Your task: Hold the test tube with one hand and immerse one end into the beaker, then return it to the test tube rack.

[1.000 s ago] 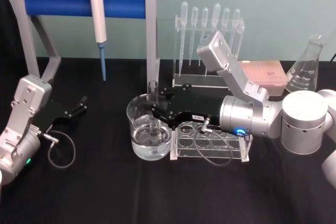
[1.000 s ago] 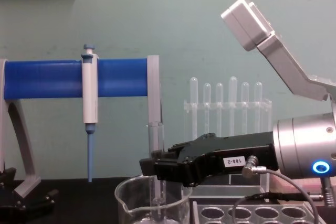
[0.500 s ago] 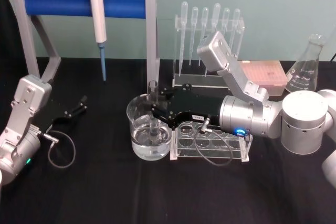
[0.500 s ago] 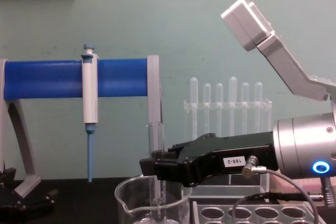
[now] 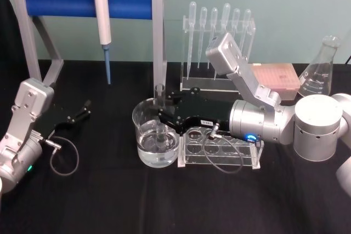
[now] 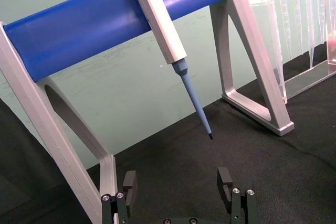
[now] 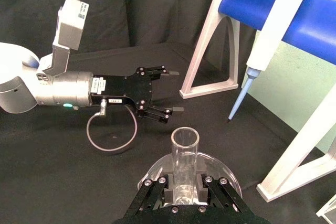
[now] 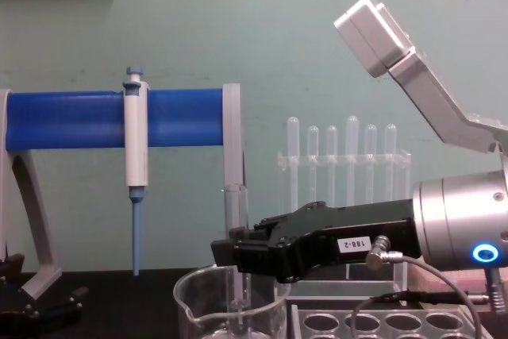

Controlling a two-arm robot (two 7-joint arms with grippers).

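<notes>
Jaws of the right gripper (image 5: 161, 119) clamp the upright test tube (image 5: 159, 96) at centre frame, its lower end dipped into the water-filled beaker (image 5: 140, 135), just left of the test tube rack (image 5: 192, 154). Left gripper (image 5: 81, 111) sits low at left, jaws wide.

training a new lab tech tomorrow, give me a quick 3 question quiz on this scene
1. True or false: the right tool is shut on the test tube.
2. Relative to the beaker, the tube's lower end is: A above its rim, B inside it, C beside it.
3. Fill in: the left tool holds nothing and is ___.
Key: 1 true; 2 B; 3 open.
</notes>
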